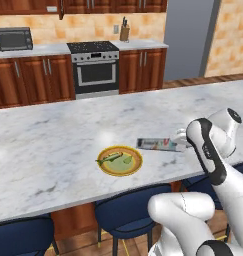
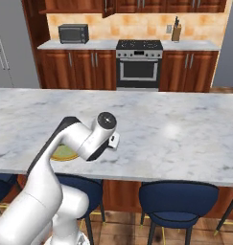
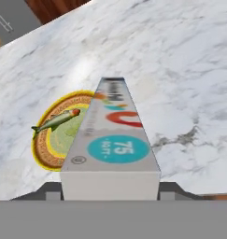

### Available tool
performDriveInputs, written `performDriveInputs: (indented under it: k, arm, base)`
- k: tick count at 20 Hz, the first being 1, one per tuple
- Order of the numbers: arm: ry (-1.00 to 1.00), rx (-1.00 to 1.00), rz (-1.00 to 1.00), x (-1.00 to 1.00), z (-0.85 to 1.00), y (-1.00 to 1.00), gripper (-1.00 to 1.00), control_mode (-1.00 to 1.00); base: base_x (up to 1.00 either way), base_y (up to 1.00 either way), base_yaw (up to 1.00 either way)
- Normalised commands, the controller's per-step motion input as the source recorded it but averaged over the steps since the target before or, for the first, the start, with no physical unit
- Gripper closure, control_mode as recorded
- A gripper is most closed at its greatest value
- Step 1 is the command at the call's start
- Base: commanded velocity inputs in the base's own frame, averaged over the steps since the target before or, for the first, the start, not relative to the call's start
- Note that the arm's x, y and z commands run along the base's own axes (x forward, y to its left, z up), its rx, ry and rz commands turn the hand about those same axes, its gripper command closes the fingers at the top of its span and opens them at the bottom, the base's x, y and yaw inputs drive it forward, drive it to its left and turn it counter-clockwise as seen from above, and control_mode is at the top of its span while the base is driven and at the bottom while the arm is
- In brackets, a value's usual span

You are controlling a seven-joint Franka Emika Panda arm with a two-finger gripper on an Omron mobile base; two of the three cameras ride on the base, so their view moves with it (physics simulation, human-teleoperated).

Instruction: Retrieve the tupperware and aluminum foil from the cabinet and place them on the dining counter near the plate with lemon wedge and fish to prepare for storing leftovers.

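The aluminum foil box, long and white with a teal disc and red-orange marks, lies level just over the dining counter. My gripper is shut on its right end. In the hand view the aluminum foil runs away from me between my gripper's dark fingers. The gold-rimmed plate sits just left of the box, carrying the fish and a small greenish lemon wedge. From the hand, the plate and fish are partly covered by the box. The wall cabinet is far across the room. The tupperware is out of view.
Blue stools stand under the counter's near edge. Across the aisle are the stove, a toaster oven and a knife block on the wall worktop. Bare marble stretches left of and behind the plate.
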Motion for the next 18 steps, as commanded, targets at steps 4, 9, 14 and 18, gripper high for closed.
performDriveInputs:
  k: [4,9,14,18]
  arm:
    - [0.00,-0.07,-0.18,0.65,-0.33,0.01,1.00,-1.00]
    - [0.00,-0.06,-0.14,0.68,-0.45,0.02,1.00,-1.00]
    - [0.11,0.00,-0.02,0.45,-0.61,0.00,1.00,-1.00]
    - [0.29,-0.04,0.03,0.39,-0.90,0.01,1.00,-1.00]
  base:
    - [0.00,0.00,0.00]
    - [0.00,0.00,0.00]
    - [0.00,0.00,0.00]
    - [0.00,0.00,0.00]
